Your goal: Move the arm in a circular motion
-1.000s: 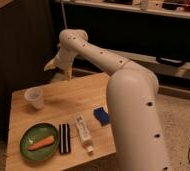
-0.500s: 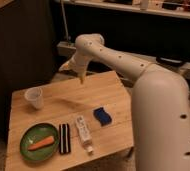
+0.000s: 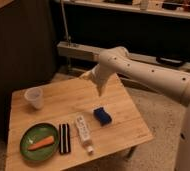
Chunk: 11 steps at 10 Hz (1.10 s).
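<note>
Presently the arm (image 3: 153, 76) is seen reaching in from 3 o'clock, its long axis running toward 9 o'clock and bent downward at the wrist. The gripper (image 3: 99, 89) hangs above the far half of the table (image 3: 125, 127), at 12 o'clock from the blue sponge (image 3: 103, 116) and apart from it. It is parted. The circle is judged to lie in the free space above the tabletop.

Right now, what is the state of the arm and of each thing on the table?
arm: bent, reaching in from the right.
gripper: pointing down above the wooden table.
plastic cup: upright.
green plate: flat, holding a carrot.
black bar: lying flat.
white tube: lying flat.
blue sponge: lying flat.
</note>
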Tool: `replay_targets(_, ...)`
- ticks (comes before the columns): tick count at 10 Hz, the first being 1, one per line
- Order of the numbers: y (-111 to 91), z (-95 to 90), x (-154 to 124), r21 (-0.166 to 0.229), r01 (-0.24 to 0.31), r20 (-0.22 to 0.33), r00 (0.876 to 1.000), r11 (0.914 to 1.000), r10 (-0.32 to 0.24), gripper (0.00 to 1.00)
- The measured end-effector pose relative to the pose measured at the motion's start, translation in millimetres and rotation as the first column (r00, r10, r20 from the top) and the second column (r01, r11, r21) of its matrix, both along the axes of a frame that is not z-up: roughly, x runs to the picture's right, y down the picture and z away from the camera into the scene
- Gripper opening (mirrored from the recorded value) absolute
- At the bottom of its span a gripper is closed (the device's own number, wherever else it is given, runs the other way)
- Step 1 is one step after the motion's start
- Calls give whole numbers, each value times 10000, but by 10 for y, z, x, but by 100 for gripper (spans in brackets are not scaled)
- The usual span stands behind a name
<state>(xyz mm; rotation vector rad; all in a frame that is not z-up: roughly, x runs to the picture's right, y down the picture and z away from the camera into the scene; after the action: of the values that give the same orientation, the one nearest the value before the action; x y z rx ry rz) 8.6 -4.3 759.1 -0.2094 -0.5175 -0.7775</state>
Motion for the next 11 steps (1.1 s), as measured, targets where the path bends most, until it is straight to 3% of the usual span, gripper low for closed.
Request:
replay_targets(1,140,-92,139,-24,-282,-299,9992,9996,281,80)
replay_targets(2,445,-294,345,-55,-737,-893,9933,9973,729,80)
replay_targets(4,764,-567,568,-84,-961,-1247,9877,9953,943,80)
replay_targets(7,1016,-841,667,-335,-307,-866,9959,9990,277,80)
replay_targets(9,1048,-900,481,-478,315,-270,9991,9984,-328,80)
replay_targets(11,990,-893,122,-472,926,513,9946,9946,-902,80)
